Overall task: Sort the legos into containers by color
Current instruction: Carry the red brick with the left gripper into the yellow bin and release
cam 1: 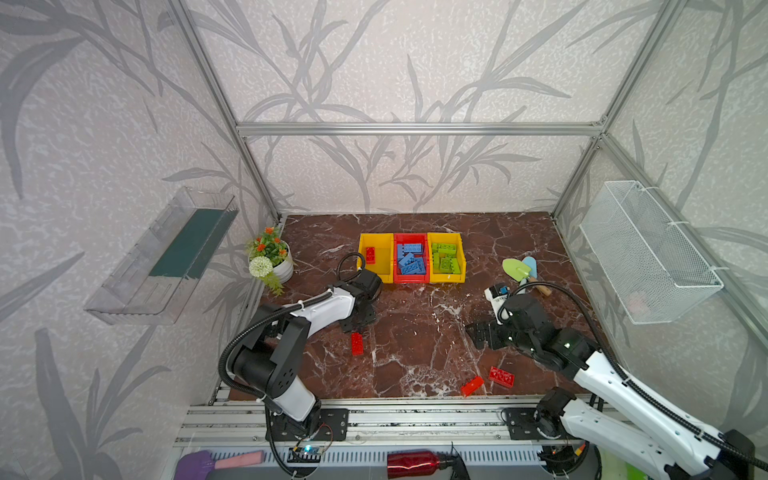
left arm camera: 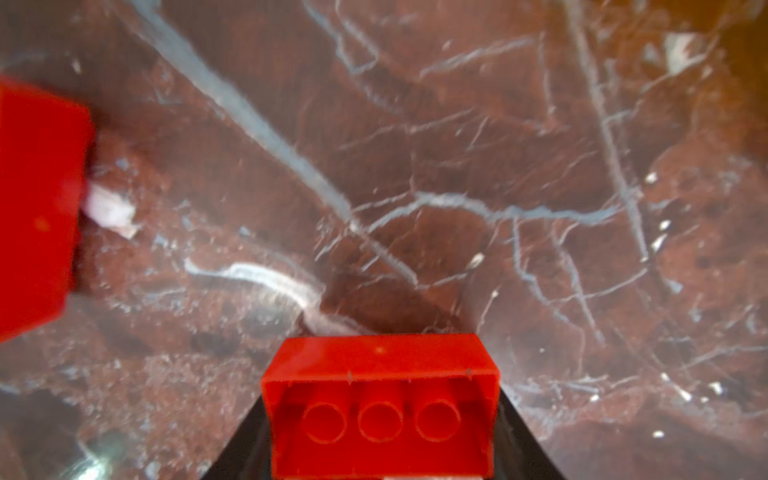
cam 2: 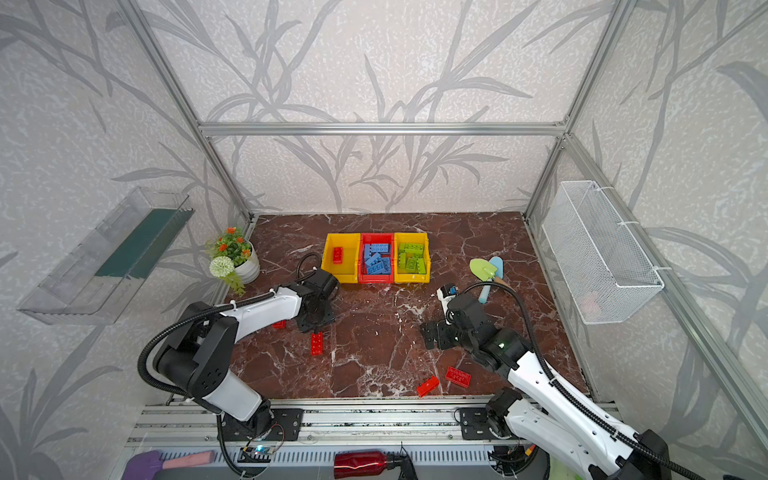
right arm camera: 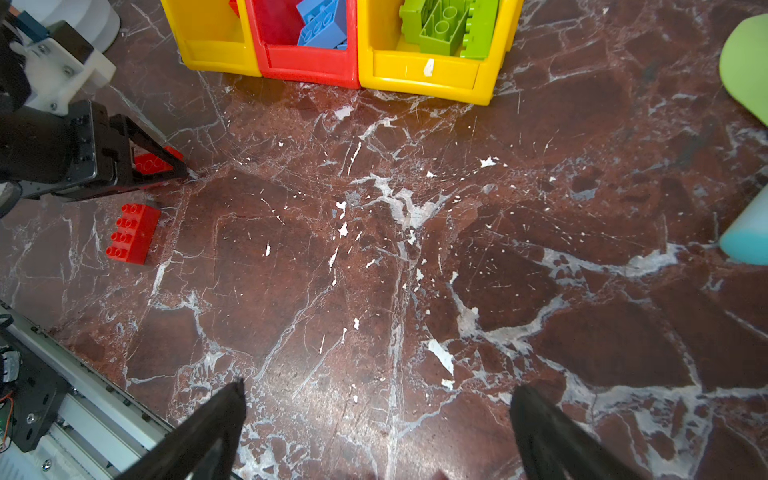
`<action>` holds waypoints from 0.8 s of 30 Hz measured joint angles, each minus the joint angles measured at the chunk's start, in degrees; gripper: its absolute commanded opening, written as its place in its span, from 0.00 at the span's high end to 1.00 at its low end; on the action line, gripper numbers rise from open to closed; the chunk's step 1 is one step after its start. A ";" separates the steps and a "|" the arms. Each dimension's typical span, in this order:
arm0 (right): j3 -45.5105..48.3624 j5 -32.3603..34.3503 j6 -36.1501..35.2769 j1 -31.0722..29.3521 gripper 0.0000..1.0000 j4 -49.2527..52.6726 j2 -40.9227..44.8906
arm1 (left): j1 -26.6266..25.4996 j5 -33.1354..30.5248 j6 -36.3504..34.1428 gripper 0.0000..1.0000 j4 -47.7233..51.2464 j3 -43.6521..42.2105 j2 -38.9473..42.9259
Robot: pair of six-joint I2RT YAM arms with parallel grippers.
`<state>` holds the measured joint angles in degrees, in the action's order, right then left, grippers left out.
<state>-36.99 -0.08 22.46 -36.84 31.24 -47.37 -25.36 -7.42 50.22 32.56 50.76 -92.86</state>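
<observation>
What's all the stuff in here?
Bins: three, yellow, red, yellow, back row.
Red bricks: five, maybe a half-hidden sixth; one in left bin, one gripped, three loose.
Blue bricks: pile, red bin.
Green bricks: pile, right bin.
Flowerpot: one, white, back left.
Toy shovels: two, green, blue, right of bins.
Tray: one, clear, left wall.
Basket: one, white wire, right wall.
Bottle: one, red, front rail.
Left claw: black, shut on red brick.
Right claw: black, open, empty.

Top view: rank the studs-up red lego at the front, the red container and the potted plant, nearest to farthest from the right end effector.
1. Studs-up red lego, front right, close by the right end effector.
2. Red container, back middle.
3. Potted plant, far left.
</observation>
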 measured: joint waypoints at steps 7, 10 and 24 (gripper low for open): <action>-0.35 0.26 0.00 0.00 0.01 0.31 -1.29 | 0.02 -2.08 -2.27 0.67 5.01 6.69 -0.02; -0.85 0.26 -0.02 0.00 0.01 0.15 -2.58 | 0.04 -3.39 -3.56 0.67 7.30 12.90 -0.07; -4.02 1.68 -0.31 0.11 0.01 0.85 -4.74 | 1.57 -5.51 -10.69 0.37 14.62 52.28 -24.90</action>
<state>-41.01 1.61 22.15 -36.73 32.10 -52.12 -23.79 -12.93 39.53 47.18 103.04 -117.75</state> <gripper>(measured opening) 0.993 0.604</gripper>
